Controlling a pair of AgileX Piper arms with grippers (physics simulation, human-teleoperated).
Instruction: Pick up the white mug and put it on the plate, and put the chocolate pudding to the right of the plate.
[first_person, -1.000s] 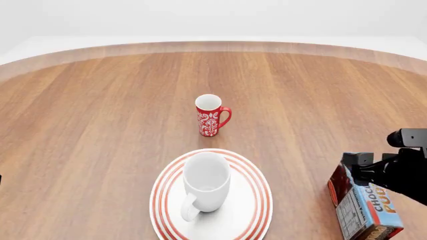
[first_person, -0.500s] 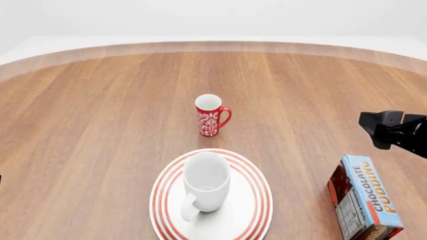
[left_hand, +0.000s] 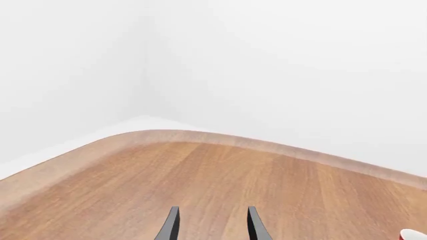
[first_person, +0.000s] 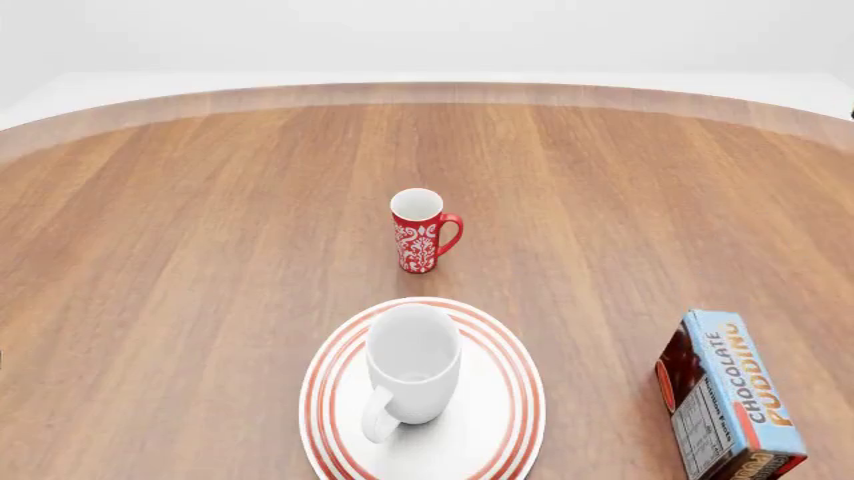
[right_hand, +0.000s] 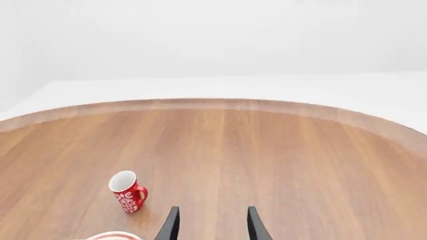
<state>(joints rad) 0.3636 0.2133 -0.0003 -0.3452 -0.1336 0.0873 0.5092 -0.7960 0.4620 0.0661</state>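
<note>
The white mug (first_person: 411, 373) stands upright on the red-ringed plate (first_person: 514, 425) at the table's near edge, its handle toward the camera. The chocolate pudding (first_person: 727, 398) carton rests on the wood to the right of the plate, apart from it. Neither arm shows in the front view. My left gripper (left_hand: 212, 226) is open over bare wood near the table's curved rim. My right gripper (right_hand: 210, 225) is open too, held high with nothing between its fingers; a sliver of the plate (right_hand: 110, 235) shows in its view.
A slimmer red mug (first_person: 422, 231) with a white pattern stands upright behind the plate near the table's middle, also seen as the red mug (right_hand: 127, 191) in the right wrist view. The round table's far edge (first_person: 427, 92) curves across the back.
My right gripper let go of the chocolate pudding, rose and drew back to the right, and has now left the front view. The carton stays where it was set down.
</note>
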